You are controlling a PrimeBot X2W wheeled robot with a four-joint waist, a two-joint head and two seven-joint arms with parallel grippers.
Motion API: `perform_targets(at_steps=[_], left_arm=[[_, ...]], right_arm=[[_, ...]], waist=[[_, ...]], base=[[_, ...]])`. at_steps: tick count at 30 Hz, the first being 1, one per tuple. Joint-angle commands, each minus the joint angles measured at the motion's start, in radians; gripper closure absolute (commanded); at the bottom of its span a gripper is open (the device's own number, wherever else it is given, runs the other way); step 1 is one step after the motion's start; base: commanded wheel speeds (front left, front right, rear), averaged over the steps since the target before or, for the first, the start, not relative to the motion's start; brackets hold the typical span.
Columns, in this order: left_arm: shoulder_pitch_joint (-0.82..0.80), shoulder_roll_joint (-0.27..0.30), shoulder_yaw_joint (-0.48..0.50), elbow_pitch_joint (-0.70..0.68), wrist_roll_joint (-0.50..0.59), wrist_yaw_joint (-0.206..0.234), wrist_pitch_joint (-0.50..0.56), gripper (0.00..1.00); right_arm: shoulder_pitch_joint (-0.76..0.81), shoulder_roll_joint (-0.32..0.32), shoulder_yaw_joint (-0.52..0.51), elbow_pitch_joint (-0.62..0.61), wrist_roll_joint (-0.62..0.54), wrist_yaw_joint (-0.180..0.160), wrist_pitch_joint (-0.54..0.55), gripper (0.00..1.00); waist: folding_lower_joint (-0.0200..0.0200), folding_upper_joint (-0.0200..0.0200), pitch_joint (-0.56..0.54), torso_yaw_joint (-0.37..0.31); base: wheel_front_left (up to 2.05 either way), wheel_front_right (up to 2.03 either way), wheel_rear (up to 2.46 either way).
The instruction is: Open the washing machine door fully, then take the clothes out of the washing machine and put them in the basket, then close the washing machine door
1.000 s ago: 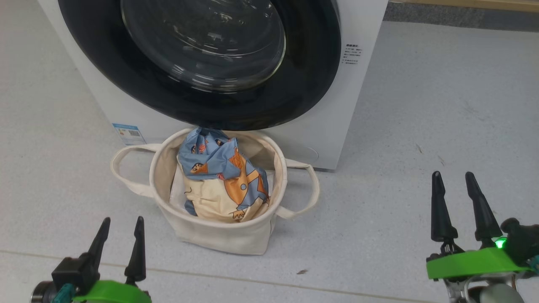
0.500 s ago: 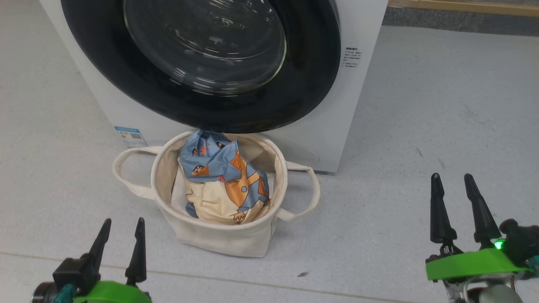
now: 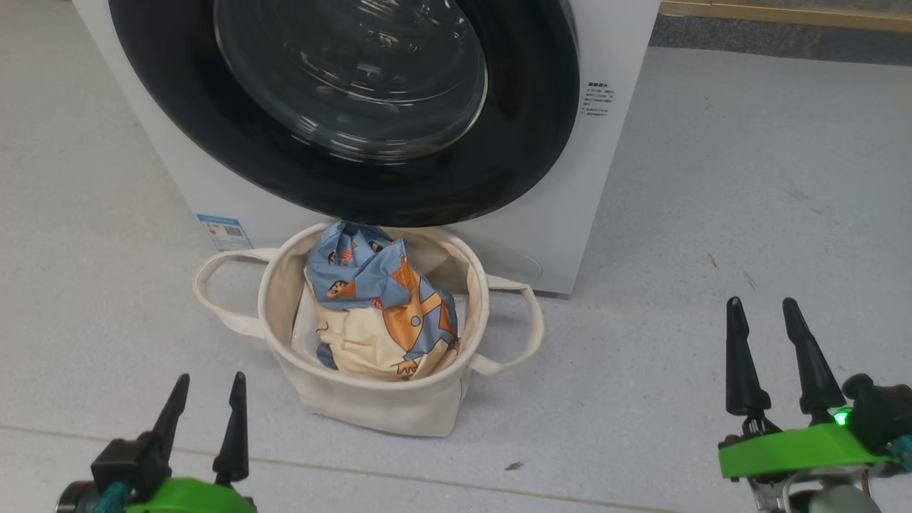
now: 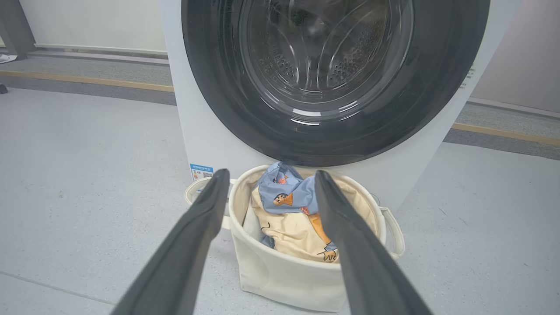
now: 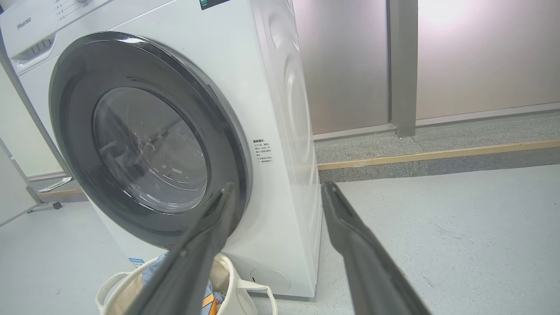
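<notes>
The floor [image 3: 719,185] before me is pale grey and finely speckled. The white washing machine [image 3: 627,128] stands on it, and the cream canvas basket [image 3: 370,406] sits on it just in front of the machine's lower front. A thin seam [image 3: 399,474] crosses the floor on my side of the basket, with a small dark scrap [image 3: 511,467] lying near it. Behind the machine runs a darker grey band [image 3: 784,39], edged by a wood-coloured strip [image 3: 784,13].

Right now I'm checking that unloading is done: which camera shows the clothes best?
The head view: it looks down into the basket and shows the clothes unobstructed. The left wrist view has them partly behind the left pincer. The right wrist view catches a blue-and-orange scrap at its bottom edge.
</notes>
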Motion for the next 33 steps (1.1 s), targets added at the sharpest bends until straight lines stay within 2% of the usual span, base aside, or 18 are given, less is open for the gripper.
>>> perform_targets(at_steps=[1,15,16,21,24,33], left_arm=[[-0.022,0.015,0.026,-0.021,-0.008,-0.006,-0.012,0.0],[-0.025,0.041,-0.019,0.0,-0.032,-0.006,-0.012,0.0],[0.0,0.016,-0.053,0.028,-0.03,0.0,0.0,1.0],[0.001,0.006,-0.051,0.055,-0.057,0.001,0.013,1.0],[0.002,0.004,-0.047,0.048,-0.103,0.001,0.027,1.0],[0.004,-0.001,-0.042,0.035,-0.194,0.001,0.047,1.0]], right_arm=[[-0.006,-0.006,0.024,-0.031,-0.002,0.0,0.002,0.0],[-0.003,-0.006,0.028,-0.032,-0.007,0.0,0.002,0.0],[0.007,0.0,0.004,0.0,-0.001,0.0,0.0,1.0],[0.017,0.002,0.01,0.032,0.027,0.0,0.004,1.0],[0.016,-0.002,0.01,0.036,0.076,0.0,0.013,1.0],[0.009,-0.009,0.013,0.047,0.169,0.0,0.032,1.0]], waist=[[0.0,-0.0001,0.0,0.001],[0.0,-0.0001,-0.008,0.007],[0.0,-0.0001,-0.008,0.007],[0.0002,-0.0001,-0.009,0.008],[0.0022,-0.0001,-0.013,0.01],[0.0001,-0.0001,-0.016,0.014]], base=[[0.0,0.0,0.0],[0.0,0.0,0.0],[0.0,0.0,0.0],[0.0,0.0,0.0],[0.0,0.0,0.0],[0.0,0.0,0.0]])
